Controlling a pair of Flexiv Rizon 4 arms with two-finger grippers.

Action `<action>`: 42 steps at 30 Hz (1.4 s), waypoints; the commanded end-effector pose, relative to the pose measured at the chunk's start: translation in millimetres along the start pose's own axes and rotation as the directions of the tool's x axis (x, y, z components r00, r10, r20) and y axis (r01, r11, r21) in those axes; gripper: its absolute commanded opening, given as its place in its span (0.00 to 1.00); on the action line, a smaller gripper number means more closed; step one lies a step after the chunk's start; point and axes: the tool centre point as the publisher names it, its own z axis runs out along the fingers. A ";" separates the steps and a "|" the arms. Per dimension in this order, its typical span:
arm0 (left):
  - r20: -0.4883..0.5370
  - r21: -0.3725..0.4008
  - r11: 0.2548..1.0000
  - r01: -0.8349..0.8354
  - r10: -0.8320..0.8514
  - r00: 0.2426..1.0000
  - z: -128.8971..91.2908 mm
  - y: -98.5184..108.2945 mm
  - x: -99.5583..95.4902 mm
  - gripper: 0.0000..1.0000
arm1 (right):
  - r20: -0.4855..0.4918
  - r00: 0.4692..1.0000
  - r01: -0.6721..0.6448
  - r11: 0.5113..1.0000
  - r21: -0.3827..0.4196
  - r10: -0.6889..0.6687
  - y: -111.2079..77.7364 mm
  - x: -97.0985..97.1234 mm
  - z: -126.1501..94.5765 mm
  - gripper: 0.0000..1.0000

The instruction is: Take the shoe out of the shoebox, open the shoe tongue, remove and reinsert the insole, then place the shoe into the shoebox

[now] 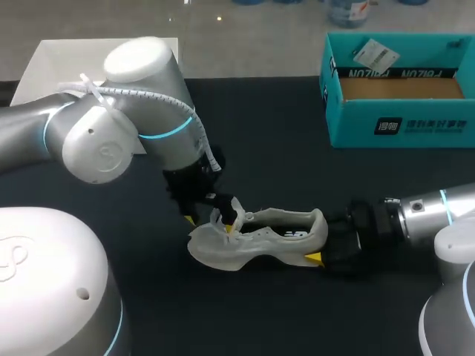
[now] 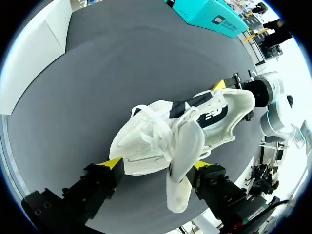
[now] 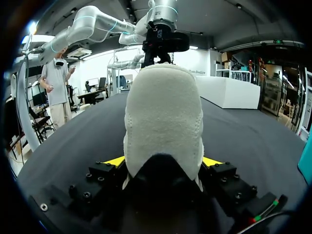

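A white shoe (image 1: 256, 241) lies on the black table, toe to the left and heel to the right. My left gripper (image 1: 210, 224) hangs over its forepart, open, with one yellow tip on each side of the laces (image 2: 156, 164). The tongue (image 2: 183, 161) stands up out of the shoe (image 2: 146, 141), between those fingers. My right gripper (image 1: 323, 245) comes in from the right and is shut on the heel (image 3: 163, 141), a finger pressing on each side (image 3: 163, 162). The teal shoebox (image 1: 401, 122) stands open at the back right, its cardboard floor showing.
A white box (image 1: 44, 67) sits at the back left, partly behind my left arm. Black tabletop (image 1: 282, 148) stretches between the shoe and the shoebox (image 2: 204, 14).
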 end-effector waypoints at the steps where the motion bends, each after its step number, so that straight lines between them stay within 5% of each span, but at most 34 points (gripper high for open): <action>1: -0.005 -0.001 0.997 -0.074 0.074 0.997 -29.6 0.7 2.3 1.00 | 0.002 1.000 0.000 1.000 0.002 0.000 0.8 0.7 0.0 0.00; 5: -0.015 -0.083 0.955 -0.286 0.286 0.958 -40.0 -9.1 11.1 1.00 | 0.002 1.000 0.000 1.000 0.002 0.000 0.8 0.7 0.0 0.00; 8: -0.027 -0.193 0.818 -0.542 0.547 0.836 -49.1 -17.1 21.9 1.00 | 0.002 1.000 0.000 1.000 0.002 0.000 0.8 0.7 0.0 0.00; 11: -0.079 -0.261 0.591 -0.763 0.775 0.627 -58.9 -20.4 32.9 1.00 | 0.002 1.000 0.000 1.000 0.002 0.000 0.8 0.7 0.0 0.00; 14: -0.130 -0.232 0.297 -0.926 0.934 0.332 -72.0 -11.9 36.8 1.00 | 0.002 1.000 0.000 1.000 0.002 0.000 0.8 0.7 0.0 0.00; 16: -0.099 -0.228 0.212 -0.950 0.966 0.240 -78.7 -8.6 40.3 1.00 | 0.002 1.000 0.000 1.000 0.002 0.000 0.8 0.7 0.0 0.00; 26: -0.099 -0.228 0.212 -0.950 0.966 0.240 -78.7 -8.6 40.3 1.00 | 0.002 1.000 0.000 1.000 0.002 0.000 0.8 0.7 0.0 0.00; 30: -0.106 -0.104 0.294 -0.950 0.947 0.304 -76.2 -7.5 31.3 1.00 | 0.002 1.000 0.000 1.000 0.002 0.000 0.8 0.7 0.0 0.00; 31: -0.102 -0.098 0.294 -0.951 0.947 0.304 -76.7 -8.6 32.3 0.83 | 0.002 1.000 0.000 1.000 0.002 0.000 0.8 0.7 0.0 0.00; 33: -0.092 -0.087 0.300 -0.950 0.947 0.308 -77.2 -13.1 37.1 0.00 | 0.002 1.000 0.000 1.000 0.002 0.000 0.8 0.7 0.0 0.00; 42: -0.075 -0.107 0.299 -0.948 0.948 0.308 -65.8 -31.7 71.9 0.00 | 0.002 1.000 0.000 1.000 0.002 0.000 0.8 0.7 0.0 0.00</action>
